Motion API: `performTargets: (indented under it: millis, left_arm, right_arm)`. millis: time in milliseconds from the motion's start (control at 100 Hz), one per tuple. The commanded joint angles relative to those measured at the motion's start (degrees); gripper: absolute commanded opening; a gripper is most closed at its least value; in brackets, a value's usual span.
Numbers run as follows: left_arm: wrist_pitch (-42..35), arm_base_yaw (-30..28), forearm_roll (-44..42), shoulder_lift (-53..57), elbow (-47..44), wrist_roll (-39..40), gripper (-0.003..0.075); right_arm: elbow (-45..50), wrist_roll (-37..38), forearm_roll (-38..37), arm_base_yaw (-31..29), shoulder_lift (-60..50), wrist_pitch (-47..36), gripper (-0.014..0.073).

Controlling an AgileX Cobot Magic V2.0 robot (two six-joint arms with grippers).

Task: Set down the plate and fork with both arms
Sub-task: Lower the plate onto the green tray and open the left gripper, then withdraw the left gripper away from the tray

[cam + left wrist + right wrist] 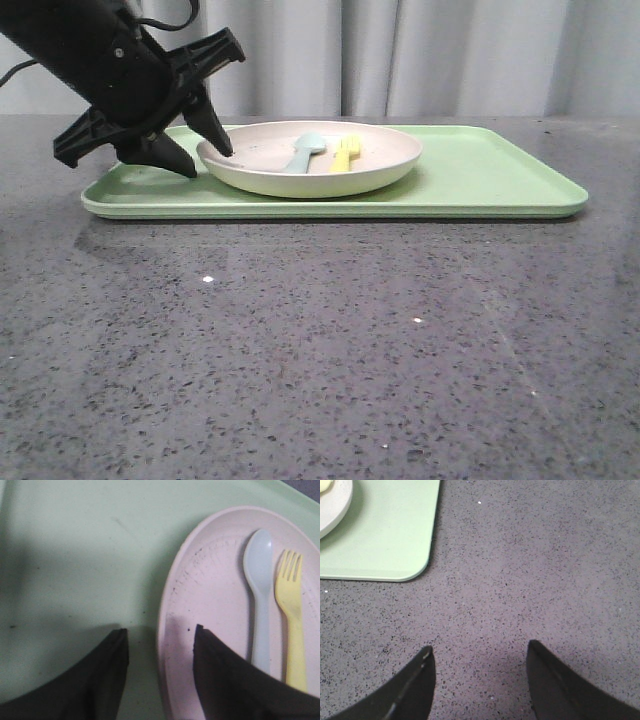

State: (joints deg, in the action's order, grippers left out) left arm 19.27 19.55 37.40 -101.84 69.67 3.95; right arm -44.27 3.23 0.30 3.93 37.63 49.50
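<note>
On tray (480,180), plate (385,150) rim is straddled by left gripper (205,150), jaws wide, unclosed. Fork (344,154) lies inside plate beside spoon (305,152). Right gripper (480,680) wide, empty, over table (545,570).

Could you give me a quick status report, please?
Left end effector open, straddling plate rim. Right end effector open over bare table. Fork on plate beside spoon.
</note>
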Motion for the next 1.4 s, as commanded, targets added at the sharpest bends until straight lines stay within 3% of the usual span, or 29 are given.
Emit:
performTargets:
  millis: [0,310,850,1020,1390]
  left_arm:
    - [-2.34,0.42,0.93,2.39,1.73,0.57,0.0415]
    - [-1.89,-0.94,-1.64,7.36,1.73,0.57,0.0445]
    - [16.24,-10.92,-34.4,31.22,1.12,0.57,0.0441]
    - [19.64,-11.17,-42.62,39.4,-3.22,0.57,0.0441]
    - [20.62,-11.17,-43.01,57.29,-21.89,2.41,0.0441]
  right_arm:
    - [-1.97,-0.12,-0.3,-0.03,0.39,-3.71,0.042]
    - [-1.97,-0.12,-0.3,-0.03,0.39,-3.65,0.042]
    - [-1.97,-0.12,-0.3,-0.03,0.39,-3.65,0.042]
    - [-1.97,-0.12,-0.3,-0.03,0.39,-3.65,0.042]
    - [-1.97,-0.12,-0.3,-0.03,0.39,-3.7,0.042]
